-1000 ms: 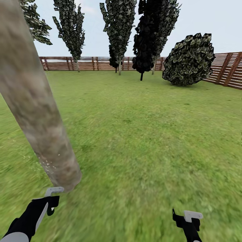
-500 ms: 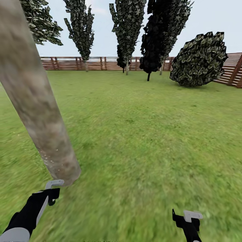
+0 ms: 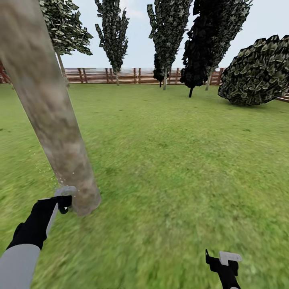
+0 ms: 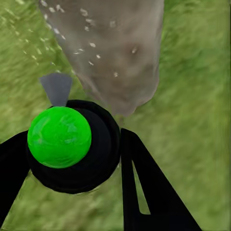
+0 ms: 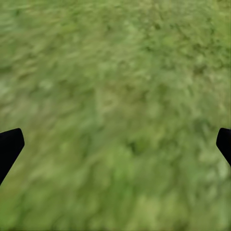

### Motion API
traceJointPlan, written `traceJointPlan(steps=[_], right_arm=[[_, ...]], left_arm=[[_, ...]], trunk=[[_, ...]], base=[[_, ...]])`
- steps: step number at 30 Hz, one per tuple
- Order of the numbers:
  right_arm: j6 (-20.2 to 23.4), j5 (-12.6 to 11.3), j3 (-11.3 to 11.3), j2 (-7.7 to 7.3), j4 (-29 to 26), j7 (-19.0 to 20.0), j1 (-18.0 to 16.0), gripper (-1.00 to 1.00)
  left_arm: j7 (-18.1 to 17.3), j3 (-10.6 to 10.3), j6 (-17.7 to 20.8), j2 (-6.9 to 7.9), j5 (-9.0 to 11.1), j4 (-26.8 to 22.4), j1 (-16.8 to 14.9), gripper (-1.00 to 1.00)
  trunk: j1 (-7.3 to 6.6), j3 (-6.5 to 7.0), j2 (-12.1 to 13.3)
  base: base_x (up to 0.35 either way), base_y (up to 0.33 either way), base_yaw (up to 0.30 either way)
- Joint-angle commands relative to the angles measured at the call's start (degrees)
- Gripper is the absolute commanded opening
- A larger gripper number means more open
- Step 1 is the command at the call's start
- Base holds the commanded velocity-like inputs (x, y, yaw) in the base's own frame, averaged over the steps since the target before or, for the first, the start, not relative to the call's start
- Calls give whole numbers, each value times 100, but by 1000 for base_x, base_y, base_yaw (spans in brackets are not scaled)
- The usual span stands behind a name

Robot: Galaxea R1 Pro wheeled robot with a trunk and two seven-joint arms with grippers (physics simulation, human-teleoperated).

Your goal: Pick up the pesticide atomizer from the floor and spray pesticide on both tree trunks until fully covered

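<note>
A thick pale grey-beige tree trunk (image 3: 52, 120) leans across the left of the head view and meets the grass floor (image 3: 168, 168). My left gripper (image 3: 60, 202) is shut on the pesticide atomizer (image 3: 64, 192), right beside the trunk's base. In the left wrist view the atomizer (image 4: 72, 144) is a black bottle with a bright green spot on top. Its grey nozzle points at the trunk (image 4: 115, 48), and pale droplets speckle the bark and the air. My right gripper (image 3: 224, 259) hangs low at the right, open over bare grass (image 5: 115, 96).
Several tall dark-leaved trees (image 3: 168, 32) and a black one (image 3: 196, 60) stand along the brown slatted fence (image 3: 128, 75) far ahead. A big round bush (image 3: 257, 72) sits at the right. Another leafy tree (image 3: 66, 28) stands behind the near trunk. Open lawn lies between.
The camera has turned left, so the far trees and fence slid right. My left gripper has lifted with the atomizer and now sits close against the trunk's base. The right arm is unchanged.
</note>
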Motion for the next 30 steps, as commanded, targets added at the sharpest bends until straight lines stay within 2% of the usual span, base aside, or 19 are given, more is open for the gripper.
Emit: traceJointPlan(steps=[1,4,6,9,12,14,16,18,19,20,22,23,24,25,27,30], right_arm=[[0,2,0,-3,0,0,0,100],[0,2,0,-5,0,0,0,100],[0,3,0,-5,0,0,0,100],[0,3,0,-5,0,0,0,100],[0,3,0,-5,0,0,0,100],[0,3,0,-5,0,0,0,100],[0,3,0,-5,0,0,0,100],[0,3,0,-5,0,0,0,100],[0,3,0,-5,0,0,0,100],[0,3,0,-5,0,0,0,100],[0,3,0,-5,0,0,0,100],[0,3,0,-5,0,0,0,100],[0,3,0,-5,0,0,0,100],[0,3,0,-5,0,0,0,100],[0,3,0,-5,0,0,0,100],[0,3,0,-5,0,0,0,100]], left_arm=[[-14,-43,205,22,5,-221,-5,-100],[-41,-102,587,73,5,-719,-173,-100],[-47,-141,736,81,5,-796,-319,-100],[-50,-396,1068,106,3,-829,-474,-100],[-105,-461,1147,286,10,-815,-546,-100],[-483,-481,1160,409,4,-777,-576,-100],[-733,-487,1162,426,-2,-764,-573,-100],[-810,-548,1170,426,1,-774,-576,-100],[-839,-784,1332,431,4,-805,-585,-100],[-845,-858,1443,437,3,-810,-587,-100],[-848,-895,1532,466,-11,-805,-600,-100],[-850,-894,1548,508,-13,-800,-618,-100],[-856,-889,1572,716,16,-783,-657,-100],[-857,-885,1579,855,35,-771,-667,-100],[-858,-883,1583,1018,43,-764,-692,-100],[-864,-880,1585,1086,33,-756,-840,-100]], trunk=[[0,0,0],[0,0,0],[0,0,0],[0,0,0],[0,0,0],[0,0,0],[0,0,0],[0,0,0],[0,0,0],[0,0,0],[0,0,0],[0,0,0],[0,0,0],[0,0,0],[0,0,0],[0,0,0]], base=[[-1,-3,1],[0,-1,0],[0,0,0],[0,0,0],[0,0,0],[0,0,0],[0,0,0],[0,0,0],[0,0,0],[0,0,0],[0,0,0],[0,0,0],[0,0,0],[0,0,0],[0,0,0],[0,0,0]])
